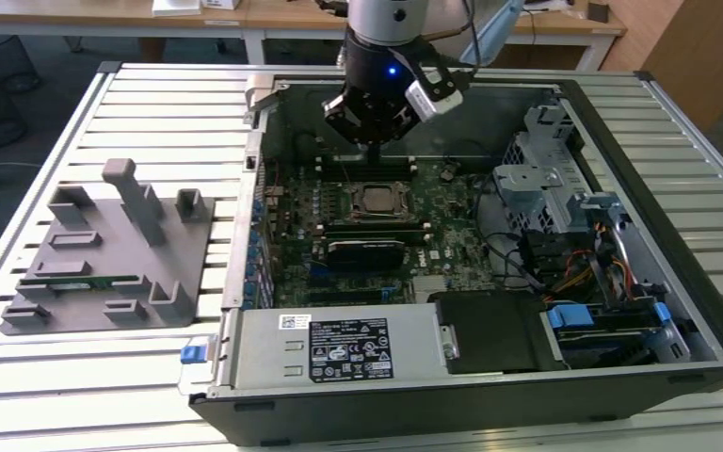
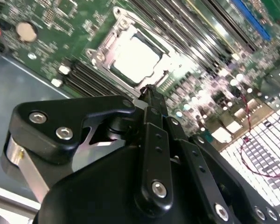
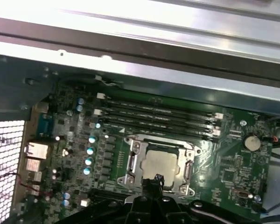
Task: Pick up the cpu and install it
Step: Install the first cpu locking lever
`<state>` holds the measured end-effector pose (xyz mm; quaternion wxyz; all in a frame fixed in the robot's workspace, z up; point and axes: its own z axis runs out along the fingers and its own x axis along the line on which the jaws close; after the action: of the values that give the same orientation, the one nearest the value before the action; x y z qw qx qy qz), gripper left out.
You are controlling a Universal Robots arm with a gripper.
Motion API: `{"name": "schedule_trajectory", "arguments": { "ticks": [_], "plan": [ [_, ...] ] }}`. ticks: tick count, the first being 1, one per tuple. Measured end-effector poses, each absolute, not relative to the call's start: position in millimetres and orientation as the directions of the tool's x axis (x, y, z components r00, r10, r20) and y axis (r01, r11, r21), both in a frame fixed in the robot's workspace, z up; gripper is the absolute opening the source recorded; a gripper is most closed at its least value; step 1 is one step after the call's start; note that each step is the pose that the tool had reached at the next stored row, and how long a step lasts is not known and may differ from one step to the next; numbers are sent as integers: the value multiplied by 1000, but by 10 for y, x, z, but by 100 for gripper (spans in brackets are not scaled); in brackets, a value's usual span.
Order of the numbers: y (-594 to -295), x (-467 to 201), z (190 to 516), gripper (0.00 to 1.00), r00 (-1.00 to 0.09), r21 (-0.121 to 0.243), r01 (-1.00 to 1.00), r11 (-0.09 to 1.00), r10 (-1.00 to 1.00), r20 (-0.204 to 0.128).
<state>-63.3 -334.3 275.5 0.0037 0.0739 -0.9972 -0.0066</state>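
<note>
The cpu (image 3: 161,163) lies flat in the socket frame (image 3: 132,164) mid-motherboard (image 1: 452,209). Our pincer (image 2: 149,92) hangs over one edge of it, fingers together and empty. We judge that any touch here should be light and straight down, so the chip stays level.

Pale wooden desks (image 1: 280,14) stand on grey carpet (image 1: 72,66) behind the slatted metal table (image 1: 86,377).

Gripper (image 2: 148,89), black, fingers pressed together into one narrow tip, over a green motherboard (image 2: 60,16). Just beyond the tip lies the cpu (image 2: 134,58), silver top up, seated within its metal socket frame (image 2: 99,55). Farther off: a coin battery (image 2: 26,31).
</note>
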Motion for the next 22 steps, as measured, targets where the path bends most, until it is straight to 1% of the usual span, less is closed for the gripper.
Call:
{"name": "schedule_trajectory", "arguments": {
  "ticks": [5, 16, 22],
  "plan": [
    [-3334, -840, 2739, 11, -989, 13, -148, 989, -148, -1],
    [-3293, -1118, 2680, 11, -989, 13, -148, 989, -148, -3],
    [-3191, -1151, 2648, 11, -989, 13, -148, 989, -148, -3]
  ]
}}
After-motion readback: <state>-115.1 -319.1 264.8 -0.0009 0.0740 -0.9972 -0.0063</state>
